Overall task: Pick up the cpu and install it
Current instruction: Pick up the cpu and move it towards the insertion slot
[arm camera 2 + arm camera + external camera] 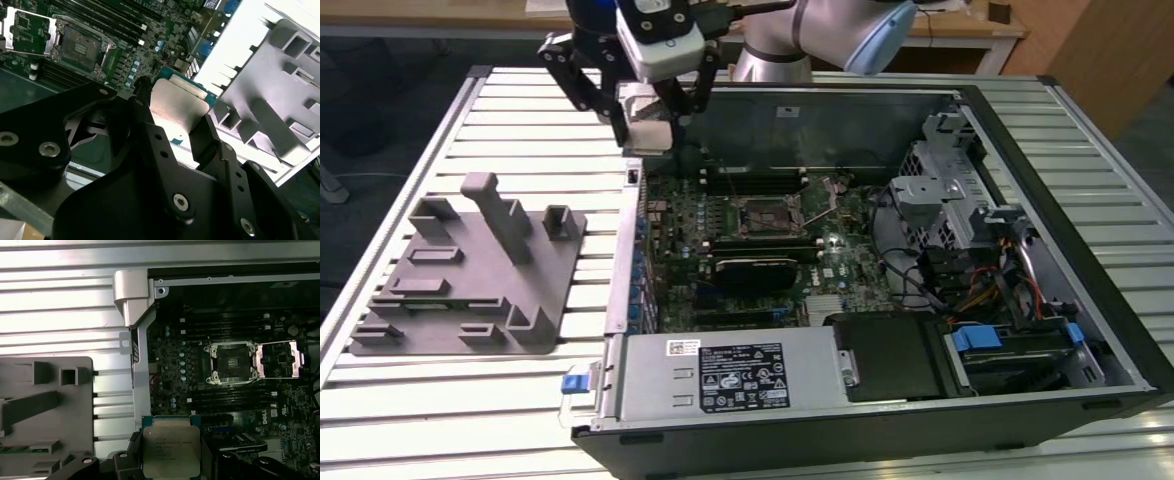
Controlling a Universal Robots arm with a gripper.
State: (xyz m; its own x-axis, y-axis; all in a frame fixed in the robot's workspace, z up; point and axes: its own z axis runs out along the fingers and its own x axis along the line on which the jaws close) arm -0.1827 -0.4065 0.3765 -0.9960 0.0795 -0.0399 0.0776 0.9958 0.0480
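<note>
The cpu (644, 108), a flat square chip with a silvery metal top, hangs clamped between my gripper's (647, 125) black fingers, above the case's far corner on the exterior view's left. In the first wrist view the cpu (170, 450) shows its metal lid and blue-green rim, with the gripper (170, 456) shut on its edges. In the second wrist view the cpu (177, 102) sits between the two fingers (210, 135). The motherboard socket (767, 215) lies open, its metal load plate (277, 360) flipped aside from the socket (230, 362).
A grey fixture block (467, 270) with slots and posts lies on the slatted table at the exterior view's left. The open computer case (1067, 330) holds a power supply (720, 375), a drive cage (947, 190) and cables. Memory slots (230, 397) flank the socket.
</note>
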